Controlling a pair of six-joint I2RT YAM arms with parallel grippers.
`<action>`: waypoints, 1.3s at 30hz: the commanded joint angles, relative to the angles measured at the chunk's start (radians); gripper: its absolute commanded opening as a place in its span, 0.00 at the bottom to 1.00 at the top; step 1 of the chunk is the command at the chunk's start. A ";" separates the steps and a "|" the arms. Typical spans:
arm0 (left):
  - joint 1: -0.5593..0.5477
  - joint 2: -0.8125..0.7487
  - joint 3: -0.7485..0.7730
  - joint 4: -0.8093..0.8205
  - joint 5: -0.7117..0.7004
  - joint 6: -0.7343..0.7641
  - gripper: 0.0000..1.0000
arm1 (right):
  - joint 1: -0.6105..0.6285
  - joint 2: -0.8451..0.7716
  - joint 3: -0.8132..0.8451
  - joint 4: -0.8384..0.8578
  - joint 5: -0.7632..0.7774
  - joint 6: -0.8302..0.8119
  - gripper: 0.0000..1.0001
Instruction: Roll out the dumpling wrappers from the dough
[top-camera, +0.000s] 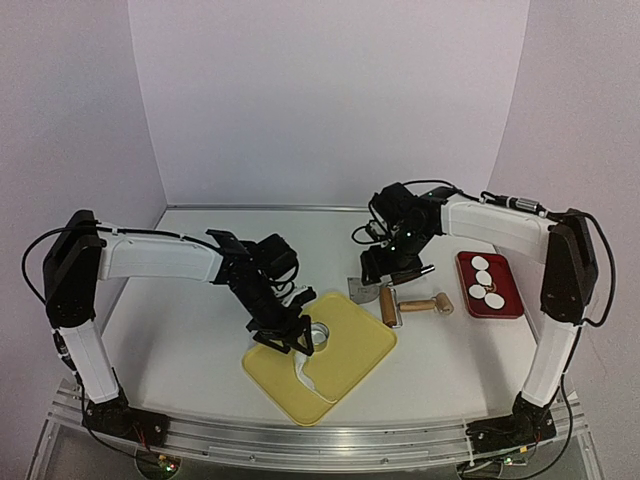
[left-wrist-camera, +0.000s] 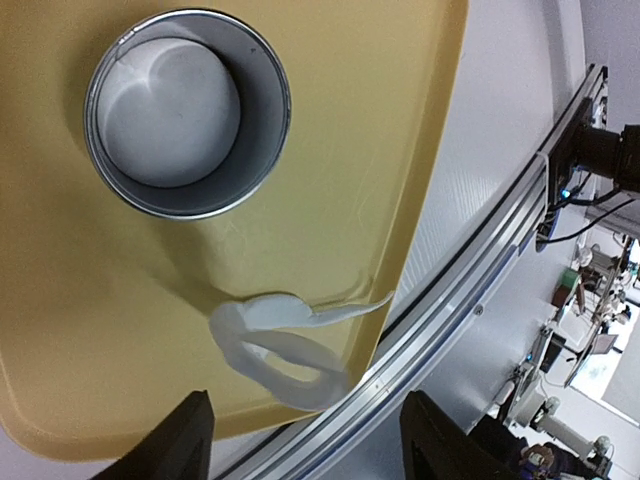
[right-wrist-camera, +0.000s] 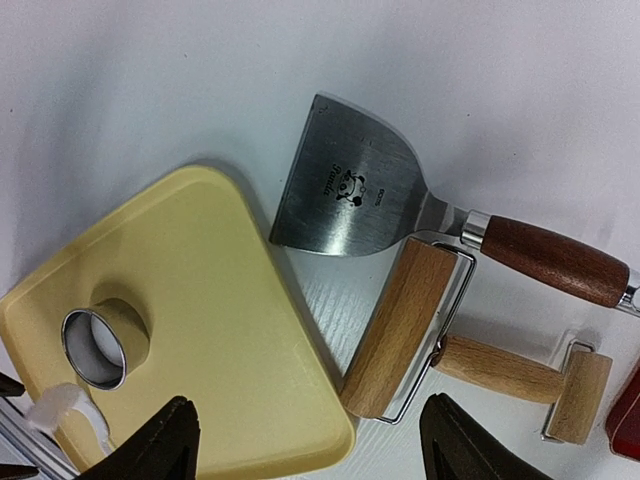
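Dumpling wrappers (top-camera: 485, 282) on red tray (top-camera: 510, 262), right of right gripper (top-camera: 395, 272) | both grippers released | left gripper (top-camera: 285, 338) beside ring cutter (top-camera: 318, 333)

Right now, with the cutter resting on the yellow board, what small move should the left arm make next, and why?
Probably draw the open left pincer back from the board and leave the ring cutter where it stands. A cut wrapper lies inside the ring on the yellow board, while the pincer hangs empty above the scrap dough strip.
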 joint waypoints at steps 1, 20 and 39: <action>-0.002 -0.046 0.054 -0.154 -0.017 0.053 0.68 | 0.001 -0.058 -0.003 0.001 0.023 -0.030 0.76; 0.152 -0.062 0.054 0.153 -0.269 -0.357 0.68 | 0.084 0.133 0.088 -0.008 -0.232 -0.117 0.65; 0.173 0.018 0.037 0.229 -0.228 -0.409 0.67 | 0.171 0.367 0.269 -0.076 -0.268 -0.160 0.37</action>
